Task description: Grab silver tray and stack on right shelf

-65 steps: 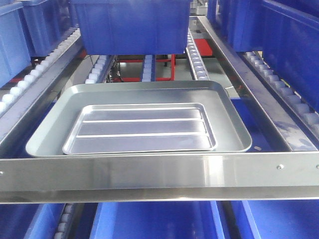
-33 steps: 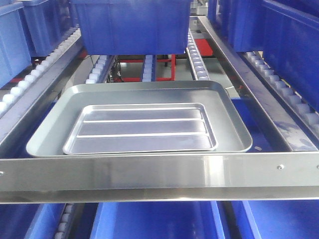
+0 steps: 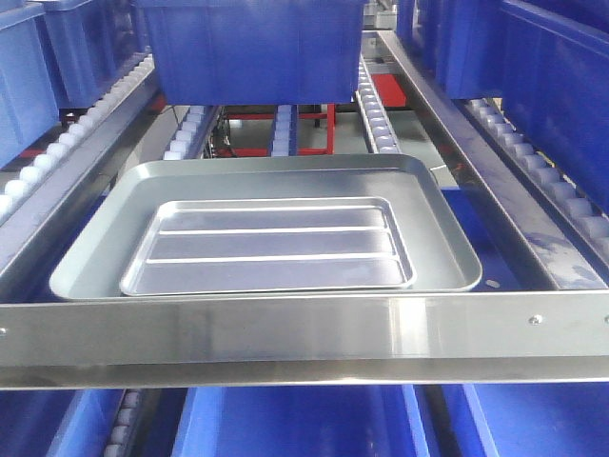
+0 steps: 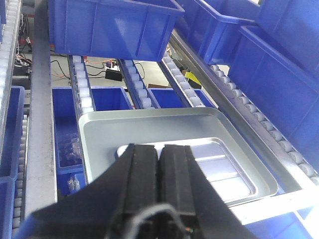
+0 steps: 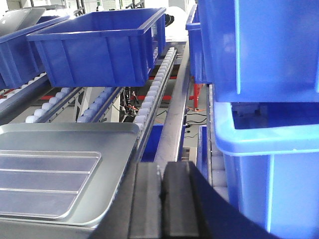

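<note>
Right, we start with the right shelf (image 3: 285, 328): stainless steel frame, broad flat brushed front bar, lanes of small white rollers (image 3: 376, 124) running back between the rails. Blue plastic bins sit around it, boxy with ribbed walls; one blue bin (image 3: 252, 48) rests on the rollers at the shelf's far end, more line both sides and the level below.

Next, the larger silver tray (image 3: 447, 228), matte grey, plain floor, rounded corners, raised rim, lies flat on the shelf with its near edge just behind the front bar. Its left rim is close to the left rail.

Inside it, we see the silver tray (image 3: 271, 248): shinier, shallow, rectangular, rounded corners, two long raised ribs across its floor. It sits flat on the larger tray's floor, toward the near edge, with its near rim close against the bigger tray's near rim.

Left gripper (image 4: 159, 164): black, blocky fingers pressed together with only a thin seam between them, nothing gripped, hanging in front of the shelf, short of both trays. Right gripper (image 5: 162, 191): same black fingers, also closed together and empty, off the larger tray's near right corner, in front of the shelf.
</note>
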Available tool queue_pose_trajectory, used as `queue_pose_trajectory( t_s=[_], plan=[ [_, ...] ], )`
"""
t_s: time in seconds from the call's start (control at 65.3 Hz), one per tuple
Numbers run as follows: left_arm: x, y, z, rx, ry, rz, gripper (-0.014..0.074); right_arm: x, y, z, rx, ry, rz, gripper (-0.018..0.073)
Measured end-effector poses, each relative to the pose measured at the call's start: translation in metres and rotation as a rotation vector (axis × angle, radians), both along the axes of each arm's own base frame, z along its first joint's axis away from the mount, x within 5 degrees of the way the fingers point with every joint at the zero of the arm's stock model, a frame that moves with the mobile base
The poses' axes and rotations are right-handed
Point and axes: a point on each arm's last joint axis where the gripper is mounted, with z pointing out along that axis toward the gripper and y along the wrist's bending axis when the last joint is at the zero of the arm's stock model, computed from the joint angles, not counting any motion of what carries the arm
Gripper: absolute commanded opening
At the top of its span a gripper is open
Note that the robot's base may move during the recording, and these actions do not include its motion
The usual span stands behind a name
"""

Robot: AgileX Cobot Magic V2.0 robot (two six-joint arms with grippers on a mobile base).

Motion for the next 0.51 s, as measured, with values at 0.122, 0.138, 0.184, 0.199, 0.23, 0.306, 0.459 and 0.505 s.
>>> queue_pose_trajectory(
  t_s=[0.122, 0.138, 0.184, 0.199, 0.23, 0.306, 0.459, 0.505],
  plan=[
    [0.000, 0.000, 0.000, 0.000, 0.000, 0.000, -0.0100, 0.000, 0.000, 0.000, 0.000, 0.000, 0.000, 0.0052],
    [0.000, 0.000, 0.000, 0.000, 0.000, 0.000, -0.0100, 0.000, 0.000, 0.000, 0.000, 0.000, 0.000, 0.0052],
    [0.000, 0.000, 0.000, 0.000, 0.000, 0.000, -0.0100, 0.000, 0.000, 0.000, 0.000, 0.000, 0.000, 0.0052],
    [0.000, 0.000, 0.000, 0.000, 0.000, 0.000, -0.0100, 0.000, 0.000, 0.000, 0.000, 0.000, 0.000, 0.0052],
    [0.000, 0.000, 0.000, 0.000, 0.000, 0.000, -0.0100, 0.000, 0.000, 0.000, 0.000, 0.000, 0.000, 0.0052],
    [0.000, 0.000, 0.000, 0.000, 0.000, 0.000, -0.0100, 0.000, 0.000, 0.000, 0.000, 0.000, 0.000, 0.0052],
    [0.000, 0.000, -0.008, 0.009, 0.017, 0.000, -0.0100, 0.000, 0.000, 0.000, 0.000, 0.000, 0.000, 0.0052],
    [-0.002, 0.003, -0.010, 0.007, 0.012, 0.016, -0.0100, 0.000, 0.000, 0.000, 0.000, 0.000, 0.000, 0.0052]
  ],
)
